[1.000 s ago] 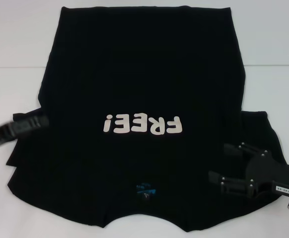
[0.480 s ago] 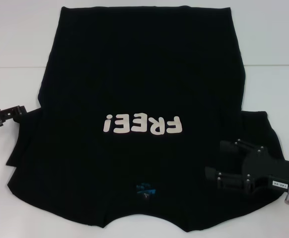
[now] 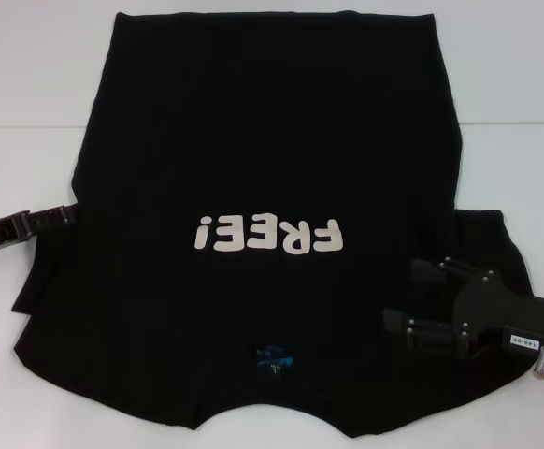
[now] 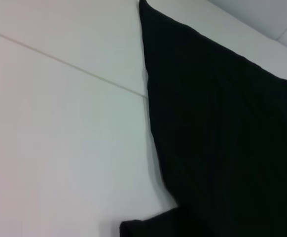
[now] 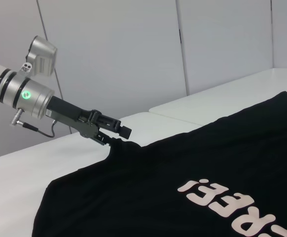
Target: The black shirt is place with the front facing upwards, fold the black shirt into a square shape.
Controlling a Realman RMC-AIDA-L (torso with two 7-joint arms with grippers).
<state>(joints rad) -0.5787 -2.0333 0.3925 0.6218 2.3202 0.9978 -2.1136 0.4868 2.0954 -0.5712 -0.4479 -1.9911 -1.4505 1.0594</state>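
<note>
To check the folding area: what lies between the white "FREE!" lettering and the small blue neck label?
Only plain fabric of the black cotton shirt lies between the lettering and the label, as the head view shows.

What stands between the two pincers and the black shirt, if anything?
Nothing visible does. The left pincer is already at the shirt's left sleeve edge, seemingly touching the cloth. The right pincer hangs open directly over the right sleeve area. Only the white table surrounds the shirt.

Black shirt (image 3: 263, 168) flat on table (image 3: 29, 75) — a gripper over each sleeve.
</note>
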